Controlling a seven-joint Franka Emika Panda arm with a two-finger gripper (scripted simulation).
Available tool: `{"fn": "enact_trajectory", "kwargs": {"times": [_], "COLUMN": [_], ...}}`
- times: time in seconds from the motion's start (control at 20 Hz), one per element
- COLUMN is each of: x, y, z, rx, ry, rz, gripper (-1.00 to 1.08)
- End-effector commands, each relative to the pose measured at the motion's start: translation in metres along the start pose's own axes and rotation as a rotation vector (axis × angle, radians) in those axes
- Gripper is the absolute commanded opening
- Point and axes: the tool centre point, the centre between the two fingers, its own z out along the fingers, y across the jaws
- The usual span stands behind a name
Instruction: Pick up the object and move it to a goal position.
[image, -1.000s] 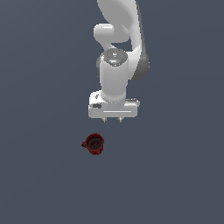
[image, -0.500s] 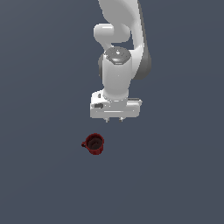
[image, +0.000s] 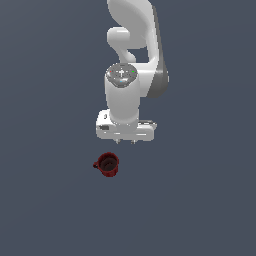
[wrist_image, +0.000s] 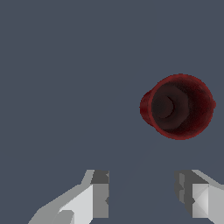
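Note:
A small dark red mug (image: 107, 165) with a dark inside stands upright on the grey floor; its loop handle points to the exterior view's left. It also shows in the wrist view (wrist_image: 178, 106), seen from above. My gripper (image: 126, 142) hangs from the white arm, pointing down, above the floor and a little to the exterior view's right of and behind the mug. In the wrist view the gripper (wrist_image: 142, 192) is open and empty, with a wide gap between its two fingers (wrist_image: 99, 190), and the mug lies outside that gap.
The plain grey floor (image: 200, 200) fills both views. The white arm (image: 132, 60) rises above the gripper.
The arm has moved down and slightly toward the mug over the last second. The mug has not moved.

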Motion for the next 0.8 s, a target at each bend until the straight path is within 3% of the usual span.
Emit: {"fn": "enact_trajectory", "kwargs": {"times": [0.0, 0.75], "x": [0.005, 0.035], "y": [0.007, 0.059], "z": [0.004, 0.039], "rx": [0.016, 0.168], "ry": [-0.027, -0.250], "rz": [0.050, 0.419], "gripper": [0.28, 0.28]}}
